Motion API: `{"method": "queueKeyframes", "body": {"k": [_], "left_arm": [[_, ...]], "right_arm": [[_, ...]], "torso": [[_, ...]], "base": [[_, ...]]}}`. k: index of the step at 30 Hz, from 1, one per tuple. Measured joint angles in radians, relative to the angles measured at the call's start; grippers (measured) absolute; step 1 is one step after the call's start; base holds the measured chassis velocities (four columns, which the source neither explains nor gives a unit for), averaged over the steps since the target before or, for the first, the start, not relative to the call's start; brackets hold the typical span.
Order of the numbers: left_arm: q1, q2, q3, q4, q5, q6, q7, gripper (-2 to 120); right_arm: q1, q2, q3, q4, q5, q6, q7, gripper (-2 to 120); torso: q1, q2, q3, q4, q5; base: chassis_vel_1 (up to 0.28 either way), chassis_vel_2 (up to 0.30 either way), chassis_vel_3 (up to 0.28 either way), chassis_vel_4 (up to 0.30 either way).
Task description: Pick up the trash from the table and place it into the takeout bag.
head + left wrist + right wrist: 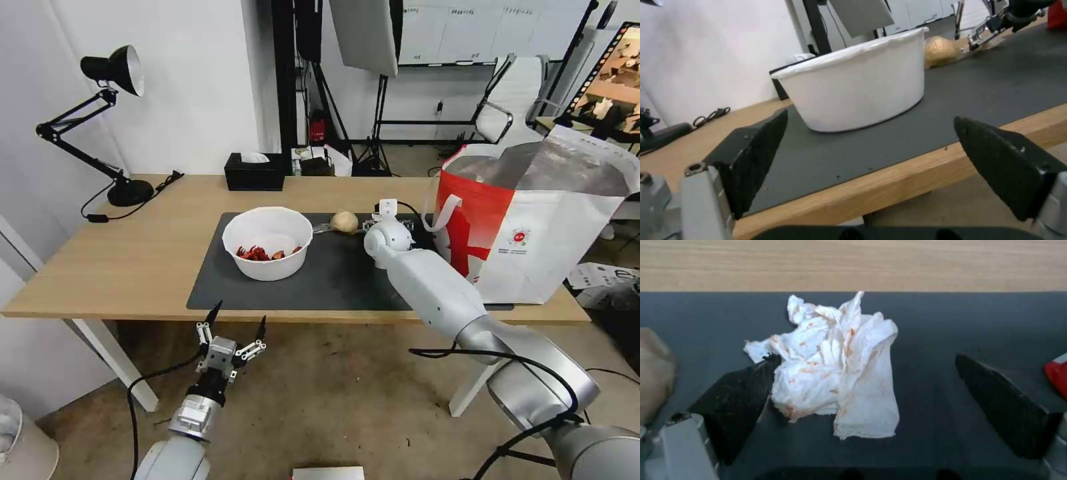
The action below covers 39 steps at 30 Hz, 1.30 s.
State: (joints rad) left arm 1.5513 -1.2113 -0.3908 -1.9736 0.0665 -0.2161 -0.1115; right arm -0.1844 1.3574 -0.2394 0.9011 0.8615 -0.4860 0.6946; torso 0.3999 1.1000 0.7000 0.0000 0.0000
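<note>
On the table, open mat lies at 6 o'clock of the bowl, while the lump crowds its 2 o'clock, the takeout bag walls off 3 o'clock, and the tissue box blocks 12 o'clock.

We count one white bowl, one beige lump, one crumpled napkin and one takeout bag on one table with one dark mat. Behind stand one black tissue box and one desk lamp. The red scraps in the bowl we cannot count, perhaps several.
</note>
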Motion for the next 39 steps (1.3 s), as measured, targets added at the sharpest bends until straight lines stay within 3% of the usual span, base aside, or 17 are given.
{"method": "queueKeyframes", "body": {"k": [27,31,34,39], "left_arm": [[0.010,-0.002,0.000,0.004,-0.004,-0.013,0.000,100],[0.011,-0.002,0.000,0.008,-0.004,-0.022,0.000,100],[0.011,-0.002,0.001,0.009,-0.004,-0.025,0.000,100],[0.009,-0.002,0.002,0.015,-0.004,-0.028,0.000,100]], "right_arm": [[0.022,0.028,0.034,-0.040,0.084,-0.005,-0.019,100],[0.023,0.030,0.037,-0.045,0.088,-0.006,-0.021,93],[0.028,0.034,0.041,-0.055,0.093,-0.008,-0.021,78],[0.034,0.036,0.043,-0.064,0.097,-0.009,-0.020,65]], "torso": [[0.000,0.000,0.000,0.0000,0.0000],[0.000,0.000,0.000,0.0001,-0.0001],[0.000,0.000,0.000,0.0003,-0.0001],[0.000,0.000,0.000,0.0006,0.0000]], "base": [[0.000,0.000,0.000,0.000],[0.000,0.000,0.000,0.000],[0.000,0.000,0.000,0.000],[0.000,0.000,0.000,0.000]]}}
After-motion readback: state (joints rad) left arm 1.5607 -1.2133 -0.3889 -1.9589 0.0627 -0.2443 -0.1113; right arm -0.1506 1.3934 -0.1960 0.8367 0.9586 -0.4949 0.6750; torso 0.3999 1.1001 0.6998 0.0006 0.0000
